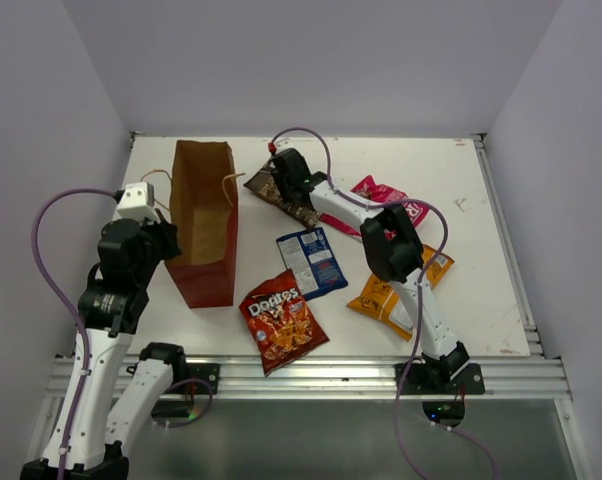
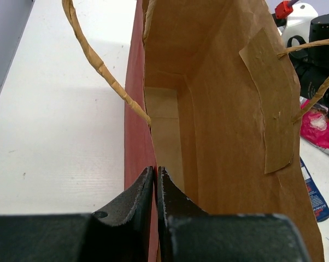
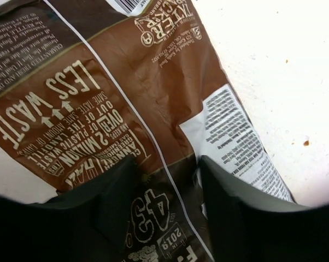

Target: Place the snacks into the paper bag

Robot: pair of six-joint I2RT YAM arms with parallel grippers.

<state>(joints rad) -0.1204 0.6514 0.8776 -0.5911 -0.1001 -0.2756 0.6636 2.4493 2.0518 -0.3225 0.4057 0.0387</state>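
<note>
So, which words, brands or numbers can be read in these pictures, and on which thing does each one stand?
"Doritos": on the red-orange packet.
"LESS WASTE", "2 MILLION", "2019": upside down in the right wrist view, on the dark brown packet; its fine print is unreadable.
On the blue-and-white packet, pink packet and orange-yellow packet the print is too small to read.
On the paper bag no text shows.

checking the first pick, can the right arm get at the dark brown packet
Probably yes. The right gripper hangs just over the dark brown packet, jaws open astride its foil, with nothing lying on it.
</note>
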